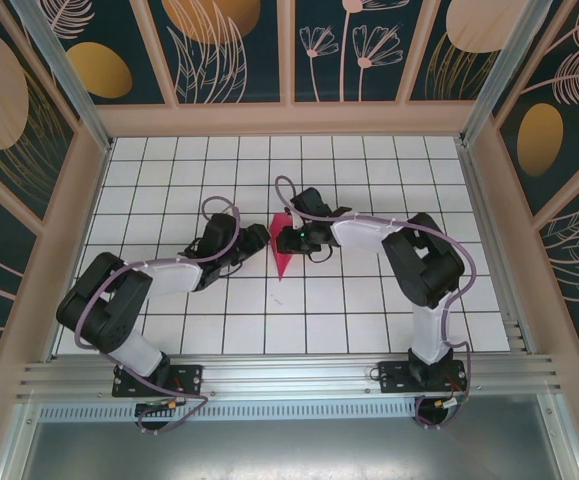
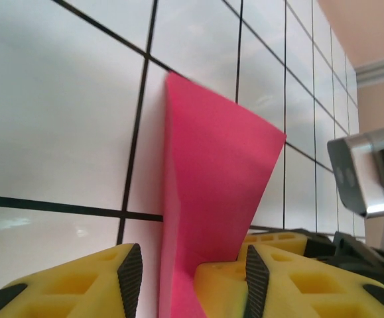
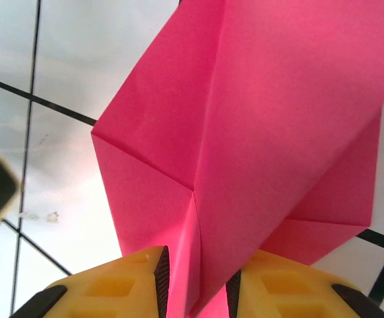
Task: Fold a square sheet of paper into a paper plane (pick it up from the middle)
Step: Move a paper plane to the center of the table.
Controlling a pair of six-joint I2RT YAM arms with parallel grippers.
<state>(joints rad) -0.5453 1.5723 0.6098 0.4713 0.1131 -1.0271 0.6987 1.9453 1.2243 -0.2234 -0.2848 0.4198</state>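
Note:
The magenta-pink paper plane (image 1: 280, 262) is a narrow folded dart in mid-table, with its tip pointing toward the arms. In the right wrist view its centre ridge (image 3: 258, 132) runs down between the black pads. My right gripper (image 3: 198, 288) is closing on that ridge. My left gripper (image 2: 192, 281) faces it from the left, open. A raised wing of the paper (image 2: 211, 172) stands between its jaws, and the left pad (image 2: 130, 278) is clear of it. From above, the two grippers (image 1: 259, 243) (image 1: 291, 240) meet at the plane's wide end.
White tiled table (image 1: 389, 320) with free room in front and to both sides. Wooden frame walls (image 1: 489, 180) enclose it. A metal rail (image 1: 289, 375) runs along the near edge. A grey part of the right arm (image 2: 367, 172) shows in the left wrist view.

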